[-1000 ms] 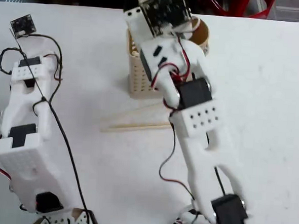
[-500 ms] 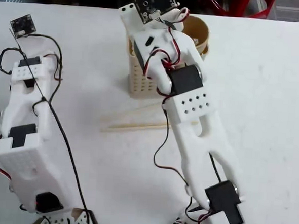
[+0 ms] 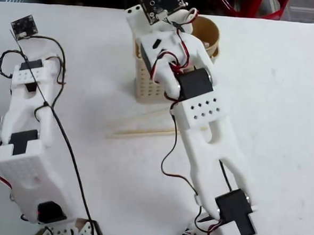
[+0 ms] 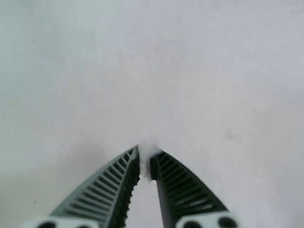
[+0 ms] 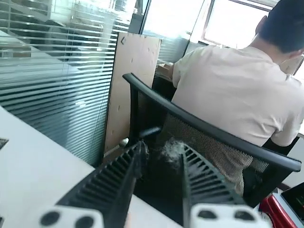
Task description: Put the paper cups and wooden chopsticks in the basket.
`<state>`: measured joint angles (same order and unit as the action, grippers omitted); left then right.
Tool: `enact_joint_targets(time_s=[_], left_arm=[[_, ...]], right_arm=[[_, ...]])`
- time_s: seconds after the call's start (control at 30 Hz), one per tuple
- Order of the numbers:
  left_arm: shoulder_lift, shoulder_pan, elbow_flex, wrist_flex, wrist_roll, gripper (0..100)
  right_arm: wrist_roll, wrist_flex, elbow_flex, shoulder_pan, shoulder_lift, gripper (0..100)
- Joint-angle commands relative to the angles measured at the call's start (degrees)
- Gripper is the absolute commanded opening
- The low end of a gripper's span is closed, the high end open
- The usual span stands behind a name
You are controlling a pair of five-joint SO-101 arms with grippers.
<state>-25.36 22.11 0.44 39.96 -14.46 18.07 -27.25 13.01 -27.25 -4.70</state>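
The right gripper [image 5: 164, 149] points out past the basket [image 3: 145, 87], its fingers slightly apart and holding nothing. The left gripper [image 4: 145, 156] hangs almost closed and empty over the table [image 4: 213, 71]. A paper cup [image 3: 209, 34] shows at the basket's far side; whether it is inside cannot be told. The chopsticks [image 3: 140, 131] lie near the basket, partly under the right arm. To pick them up cleanly, the arm should probably draw back, open wider and close across both sticks mid-length.
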Motion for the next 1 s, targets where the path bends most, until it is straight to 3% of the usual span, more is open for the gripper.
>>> enact_joint_targets(time_s=[0.0,0.3,0.43,0.6,0.97], left_arm=[[0.6,-0.7,-1.9,-0.5,-0.2,6],[0.6,-0.7,-2.0,-0.7,-0.2,6],[0.6,-0.7,-2.0,-0.7,-0.2,6],[0.6,-0.7,-1.9,-0.7,-0.2,6],[0.6,-0.7,-1.9,-0.6,-0.2,6]], right_arm=[[0.4,-12.4,2.6,-0.1,-4.4,10.8],[22.0,-50.2,2.0,-10.3,-8.3,11.2],[28.0,-57.5,-3.3,-13.5,-5.5,11.2],[33.4,-55.3,-13.3,-12.7,-0.3,11.2],[33.8,-28.8,-32.3,-8.0,5.7,11.2]])
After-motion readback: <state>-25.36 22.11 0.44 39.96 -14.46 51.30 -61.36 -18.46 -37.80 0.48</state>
